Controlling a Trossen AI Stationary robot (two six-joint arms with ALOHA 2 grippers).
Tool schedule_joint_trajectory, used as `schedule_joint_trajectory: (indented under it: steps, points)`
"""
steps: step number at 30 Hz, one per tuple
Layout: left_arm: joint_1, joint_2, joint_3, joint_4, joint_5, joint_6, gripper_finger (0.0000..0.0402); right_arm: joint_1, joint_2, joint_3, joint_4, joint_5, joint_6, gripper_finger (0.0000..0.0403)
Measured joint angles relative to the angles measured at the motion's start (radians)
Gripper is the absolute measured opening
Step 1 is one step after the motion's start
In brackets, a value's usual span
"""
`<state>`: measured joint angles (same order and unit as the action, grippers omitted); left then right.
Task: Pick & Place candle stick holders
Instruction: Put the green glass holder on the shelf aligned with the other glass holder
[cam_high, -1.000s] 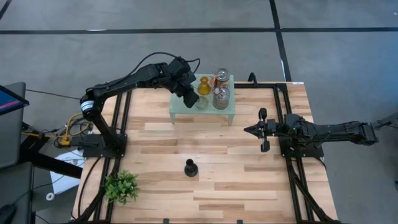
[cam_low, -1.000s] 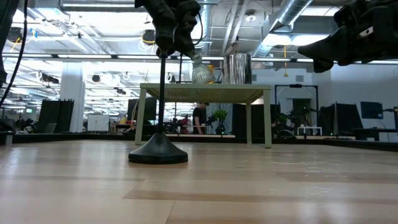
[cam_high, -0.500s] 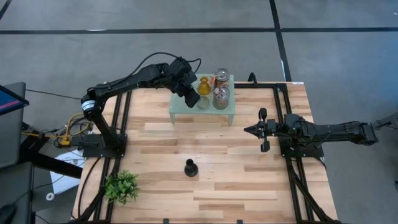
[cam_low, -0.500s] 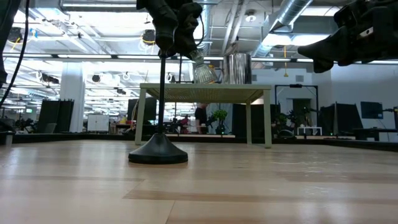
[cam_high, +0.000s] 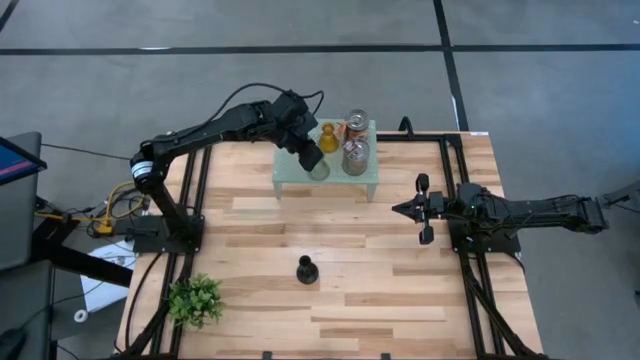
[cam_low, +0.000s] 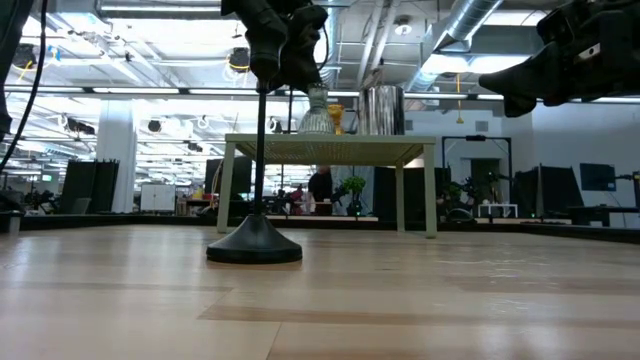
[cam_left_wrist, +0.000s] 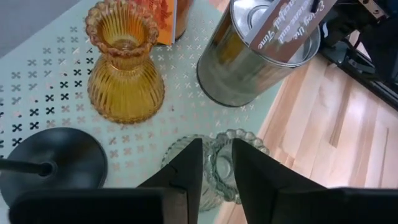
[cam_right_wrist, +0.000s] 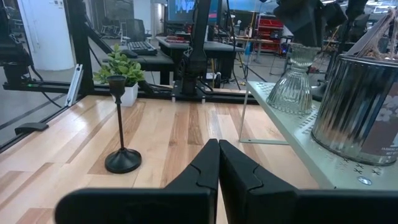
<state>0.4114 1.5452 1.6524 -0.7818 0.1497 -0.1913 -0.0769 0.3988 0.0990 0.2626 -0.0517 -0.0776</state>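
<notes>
While the left hand (cam_left_wrist: 216, 163) lets go of the rim of the clear glass holder (cam_left_wrist: 239, 163) on the rack (cam_high: 290, 178), that slippery, breakable glass wants a gentle release, and the right hand (cam_high: 402, 209) waits closed over the desk (cam_high: 380, 270).

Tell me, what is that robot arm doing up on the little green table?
The left gripper is up at the mint-green rack, its fingers letting go of the rim of a clear glass candle holder that stands near the rack's edge. An amber glass holder and a silvery tin stand beside it. A tall black candlestick waits alone on the wooden table. The right gripper is shut, resting off to the side.
</notes>
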Motion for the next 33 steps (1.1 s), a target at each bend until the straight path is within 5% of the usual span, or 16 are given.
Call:
schedule_joint_trajectory:
  steps: [18, 33]
  points:
    - [0.0, -0.001, 0.0, 0.073, 0.001, 0.004, 0.0091, 0.0, 0.0, 0.0, 0.0, 0.0, 0.0, 0.0]
    - [-0.035, -0.121, 0.002, 0.063, 0.011, -0.026, 0.0091, 0.0, 0.0, 0.0, 0.0, 0.0, 0.0, 0.0]
